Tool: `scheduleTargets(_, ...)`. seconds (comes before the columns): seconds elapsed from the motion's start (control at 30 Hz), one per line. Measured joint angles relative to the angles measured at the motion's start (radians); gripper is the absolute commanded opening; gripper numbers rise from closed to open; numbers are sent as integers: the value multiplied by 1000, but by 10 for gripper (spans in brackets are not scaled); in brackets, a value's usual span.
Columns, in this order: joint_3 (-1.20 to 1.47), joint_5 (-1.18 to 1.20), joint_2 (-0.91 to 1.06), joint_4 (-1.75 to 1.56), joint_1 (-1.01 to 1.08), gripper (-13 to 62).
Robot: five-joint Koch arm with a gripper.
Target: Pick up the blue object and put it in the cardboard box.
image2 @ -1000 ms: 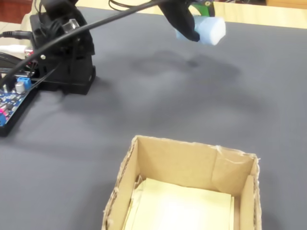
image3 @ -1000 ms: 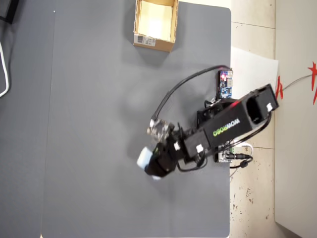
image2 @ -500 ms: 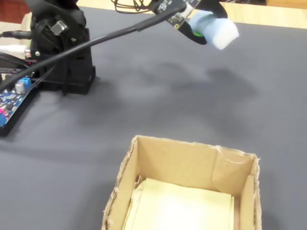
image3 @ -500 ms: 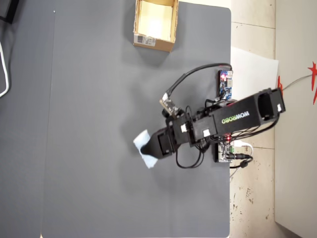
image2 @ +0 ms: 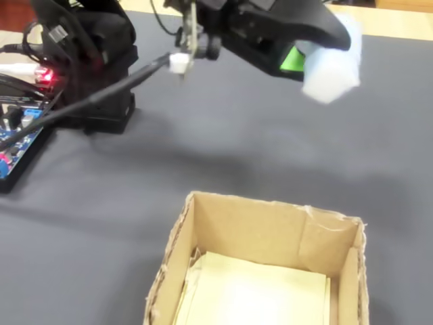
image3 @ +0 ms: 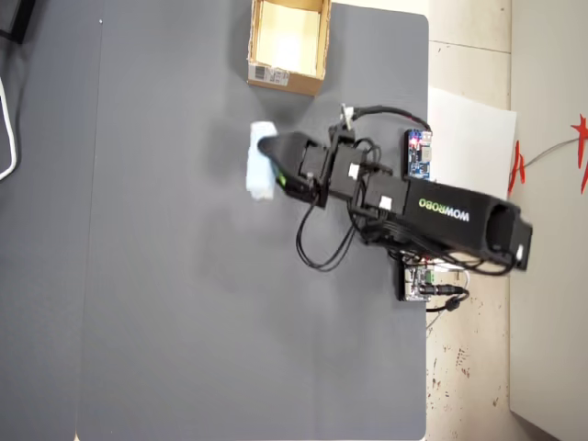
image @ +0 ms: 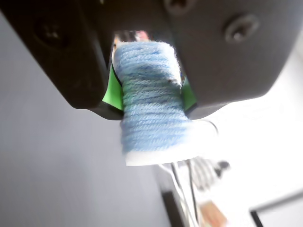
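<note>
The pale blue object (image: 150, 111), a spool wound with yarn, is pinched between the black jaws with green pads in the wrist view. My gripper (image: 151, 92) is shut on it and holds it in the air. In the fixed view the blue object (image2: 330, 68) hangs above the dark mat, beyond the far wall of the cardboard box (image2: 270, 230). From overhead the blue object (image3: 260, 172) sits below the cardboard box (image3: 285, 77), with my gripper (image3: 273, 165) reaching in from the right.
A blue circuit board (image3: 419, 154) with wires lies at the mat's right edge beside the arm's base (image2: 95, 61). A cable (image3: 322, 248) loops under the arm. The dark grey mat (image3: 165, 276) stretches left and down.
The arm has swung with the blue object toward the cardboard box: upward in the overhead view, nearer and to the right in the fixed view. The grip has stayed shut.
</note>
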Motion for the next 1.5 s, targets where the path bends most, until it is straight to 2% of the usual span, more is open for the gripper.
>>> scheduleTargets(0.3,-166,-66,-132,-2,259,91)
scheduleTargets(0.43,-400,-72,-362,67,431,91)
scheduleTargets(0.6,-503,-74,-505,150,515,91)
scheduleTargets(0.87,-526,-72,-577,299,561,99)
scheduleTargets(1.13,-548,-57,-612,334,571,271)
scheduleTargets(1.33,-548,-44,-612,334,571,316)
scheduleTargets(1.5,-548,-5,-611,334,572,316)
